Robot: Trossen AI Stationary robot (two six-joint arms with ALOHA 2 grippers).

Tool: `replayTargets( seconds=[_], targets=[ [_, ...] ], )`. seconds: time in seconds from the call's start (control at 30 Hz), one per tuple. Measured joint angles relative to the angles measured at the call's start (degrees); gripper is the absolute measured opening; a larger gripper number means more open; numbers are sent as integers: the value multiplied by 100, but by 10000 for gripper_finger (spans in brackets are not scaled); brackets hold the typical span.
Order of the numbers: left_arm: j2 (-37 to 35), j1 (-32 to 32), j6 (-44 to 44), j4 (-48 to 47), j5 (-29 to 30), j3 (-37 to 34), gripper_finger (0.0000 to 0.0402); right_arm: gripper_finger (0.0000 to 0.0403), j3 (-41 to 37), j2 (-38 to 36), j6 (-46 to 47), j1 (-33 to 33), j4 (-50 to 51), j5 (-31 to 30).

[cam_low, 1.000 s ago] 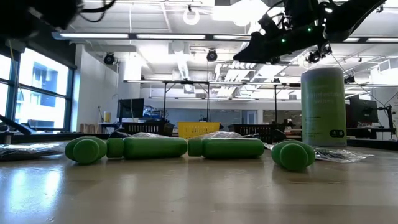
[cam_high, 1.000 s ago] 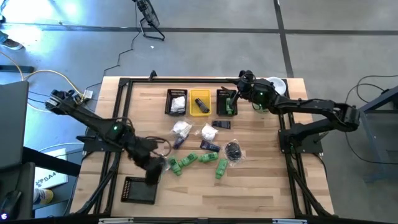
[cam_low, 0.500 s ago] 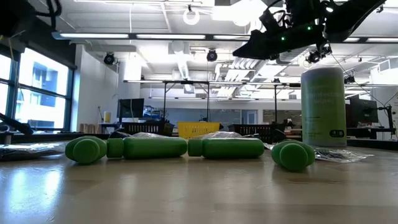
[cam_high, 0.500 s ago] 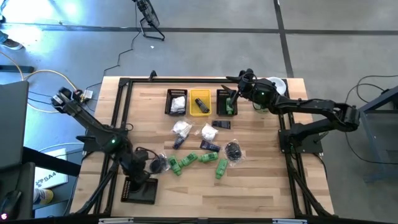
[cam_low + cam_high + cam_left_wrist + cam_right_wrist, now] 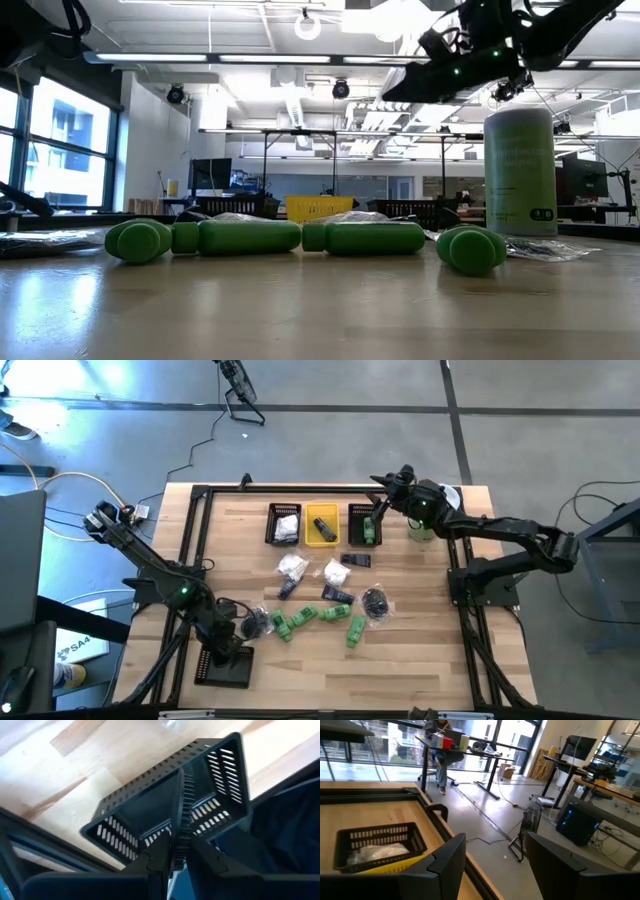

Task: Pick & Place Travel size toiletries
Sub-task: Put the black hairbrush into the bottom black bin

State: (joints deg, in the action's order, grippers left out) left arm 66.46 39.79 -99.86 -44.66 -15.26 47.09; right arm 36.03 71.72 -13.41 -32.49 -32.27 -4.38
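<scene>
Green bottles point(image 5: 300, 618), white packets point(image 5: 292, 567), blue-purple tubes point(image 5: 337, 595) and black round pieces point(image 5: 375, 601) lie loose on the middle of the wooden table. My left gripper point(image 5: 228, 653) hangs over an empty black bin point(image 5: 222, 672) at the near left. It points steeply down and is shut on a thin black ridged piece point(image 5: 181, 815). My right gripper point(image 5: 385, 500) stands open and empty, held level at the far edge. It is above the black bin holding a green bottle point(image 5: 365, 525). My left gripper pinches the thin black ridged piece by its upper end point(image 5: 176, 845) between its two fingertips point(image 5: 150, 862). The fingers come from above, slanting down. The piece hangs edge-on below them, inside the black bin's point(image 5: 220, 765) opening. Whether its lower end touches the bin floor, I cannot tell.
At the far edge stand a black bin with a white packet point(image 5: 284, 525) and a yellow bin point(image 5: 322, 525). A big pale-green cylinder point(image 5: 520, 170) stands at the far right under my right arm. Another black round piece point(image 5: 253, 623) lies near the left gripper. A black frame edges the table.
My left gripper has swung from beside the green bottles toward the table's near left corner, sunk a little and tipped steeper. It has carried the black piece over the near-left bin. My right gripper has drifted slightly toward the table's far edge.
</scene>
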Motion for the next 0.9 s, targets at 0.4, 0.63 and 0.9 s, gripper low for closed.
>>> replayTargets(
  seconds=[0.4,0.63,0.9],
  targets=[
    [20,0,-383,-52,-209,0,56,199,0,0,1,-341,-271,4],
    [20,0,-323,-47,-224,0,57,199,0,0,2,-406,-359,17],
    [20,-2,-793,-302,-577,0,57,199,0,0,2,-406,-401,10]
  ],
)
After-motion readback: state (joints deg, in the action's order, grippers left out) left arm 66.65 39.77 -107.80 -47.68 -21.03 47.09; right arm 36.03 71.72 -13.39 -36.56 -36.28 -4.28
